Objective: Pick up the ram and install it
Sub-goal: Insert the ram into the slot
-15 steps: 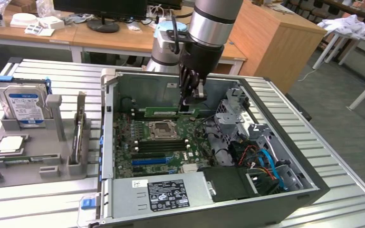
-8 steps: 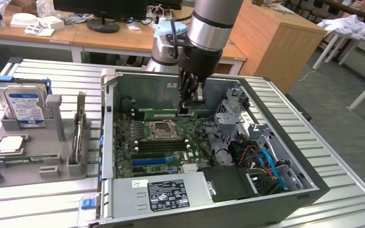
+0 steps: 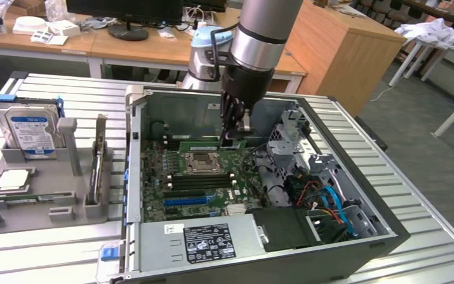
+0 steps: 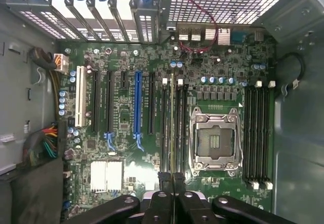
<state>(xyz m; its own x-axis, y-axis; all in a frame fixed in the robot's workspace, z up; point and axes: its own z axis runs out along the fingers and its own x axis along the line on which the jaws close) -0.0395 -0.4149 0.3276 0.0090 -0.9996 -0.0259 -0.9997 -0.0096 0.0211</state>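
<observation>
Gripper (image 4: 171,179): fingers pressed together, tips set between the middle and one end of the ram (image 4: 172,123); whether its top edge is pinched or only pressed upon cannot be told. Ram: stood on edge among the black memory slots (image 4: 180,128), just beside the CPU socket (image 4: 215,140), inside the open computer case (image 3: 385,231). Risk, as judged: with force applied nearer one end, the stick may be seated askew, the far end left proud and the latch or contacts strained.

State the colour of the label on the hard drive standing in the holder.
Blue; the hard drive label shows best in the exterior view.
</observation>
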